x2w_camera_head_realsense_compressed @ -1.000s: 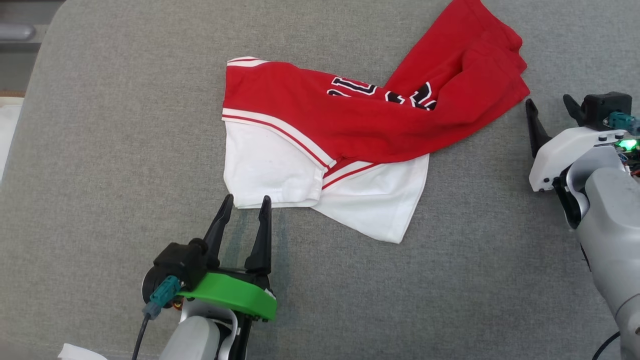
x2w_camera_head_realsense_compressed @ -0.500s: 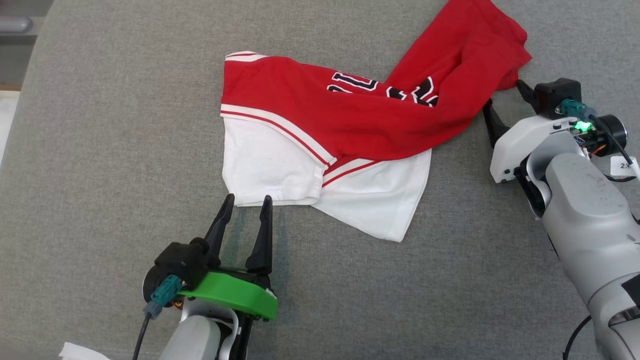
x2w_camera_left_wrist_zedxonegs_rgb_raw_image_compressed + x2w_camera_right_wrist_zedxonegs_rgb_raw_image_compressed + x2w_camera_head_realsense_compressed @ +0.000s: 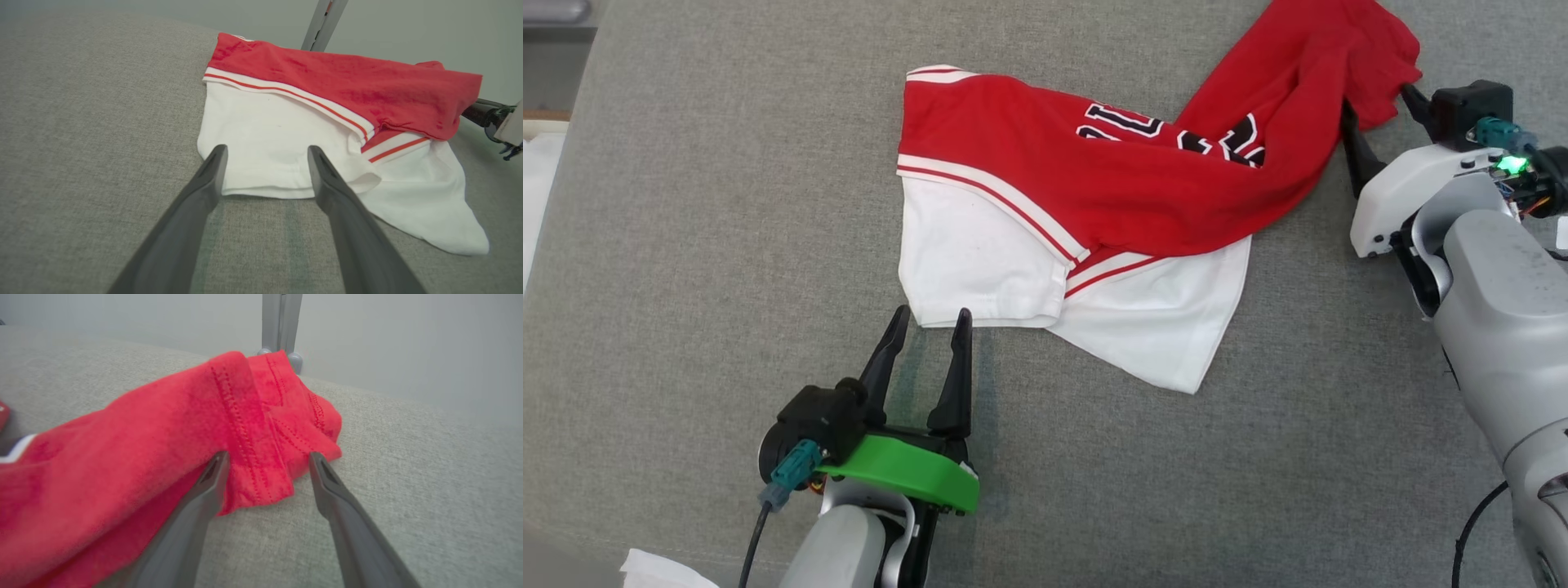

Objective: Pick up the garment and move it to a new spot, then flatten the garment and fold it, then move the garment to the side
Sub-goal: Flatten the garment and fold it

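Moved forward: right claw (image 3: 1376, 100), wide, around the garment's (image 3: 1054, 188) red hem.
Wide too, left claw (image 3: 934, 312) at white hem.

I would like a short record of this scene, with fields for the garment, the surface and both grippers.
garment: red-and-white fabric shirt, rumpled, red part lying over white part
surface: grey woven cloth
left gripper: jaws open, tips at white hem
right gripper: jaws open, astride red hem

garment (image 3: 1111, 188) — red end cut off at head view's top; black lettering (image 3: 1176, 135) half hidden by folds
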Robot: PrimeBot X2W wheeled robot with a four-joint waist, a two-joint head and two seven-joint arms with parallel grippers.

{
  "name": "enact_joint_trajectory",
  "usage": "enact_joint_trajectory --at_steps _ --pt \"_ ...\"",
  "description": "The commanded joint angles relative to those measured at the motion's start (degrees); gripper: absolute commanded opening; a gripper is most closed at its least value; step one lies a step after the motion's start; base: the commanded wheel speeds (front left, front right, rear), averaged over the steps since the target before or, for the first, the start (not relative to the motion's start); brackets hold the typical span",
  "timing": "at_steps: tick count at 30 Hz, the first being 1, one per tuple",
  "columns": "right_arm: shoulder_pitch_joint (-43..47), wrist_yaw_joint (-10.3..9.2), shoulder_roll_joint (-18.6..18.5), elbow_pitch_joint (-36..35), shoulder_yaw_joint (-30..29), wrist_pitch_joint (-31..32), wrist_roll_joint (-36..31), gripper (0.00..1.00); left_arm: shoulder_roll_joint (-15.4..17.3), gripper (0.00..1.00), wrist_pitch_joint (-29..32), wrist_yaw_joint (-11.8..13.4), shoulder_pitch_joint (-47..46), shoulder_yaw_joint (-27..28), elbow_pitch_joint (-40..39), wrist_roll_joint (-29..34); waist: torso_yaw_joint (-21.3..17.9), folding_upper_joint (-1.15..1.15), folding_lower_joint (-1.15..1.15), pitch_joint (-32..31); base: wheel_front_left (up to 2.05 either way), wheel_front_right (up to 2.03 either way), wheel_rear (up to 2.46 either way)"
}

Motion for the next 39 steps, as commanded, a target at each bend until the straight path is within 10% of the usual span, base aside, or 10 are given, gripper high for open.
enact_joint_trajectory --at_steps 1,5,7,9,18,23,39 --pt "-0.5 -0.06 0.0 0.8 -0.4 0.0 -0.4 1.0 0.1 1.0 0.0 0.0 -1.0 0.1 -0.1 -0.3 0.2 0.0 0.0 0.4 0.0 0.0 0.0" --pt "-1.9 -0.06 0.7 3.3 -0.7 0.0 -1.2 1.0 0.1 1.0 0.0 0.1 -1.1 0.2 0.1 -0.3 0.2 0.0 0.0 0.8 0.0 0.0 0.0" --pt "-2.0 -0.06 1.3 4.1 -0.8 0.0 -1.4 0.52 0.1 1.0 0.0 0.2 -1.2 0.4 0.2 -0.3 0.0 0.0 0.0 0.9 0.0 0.0 0.0" --pt "-2.2 -0.06 1.8 4.3 -1.3 0.0 -1.5 0.4 0.1 1.0 0.0 0.3 -1.3 0.4 0.2 -0.4 -0.3 0.0 0.0 0.8 0.0 0.0 0.0" --pt "-0.3 -0.06 3.4 1.0 -3.0 0.0 -4.2 0.36 0.1 1.0 0.0 0.3 -1.2 0.9 0.1 0.2 -1.9 0.0 0.0 0.5 0.0 0.0 0.0" --pt "-0.1 -0.06 4.1 1.1 -3.8 0.0 -4.9 0.0 0.1 1.0 0.0 0.1 -1.3 0.9 0.3 0.5 -2.3 0.0 0.0 0.6 0.0 0.0 0.0" --pt "12.3 -0.05 6.9 -14.4 -11.8 0.0 -3.5 0.0 0.1 1.0 0.0 0.2 1.5 3.4 0.2 1.5 -7.0 0.0 0.0 -5.2 0.0 0.0 0.0"
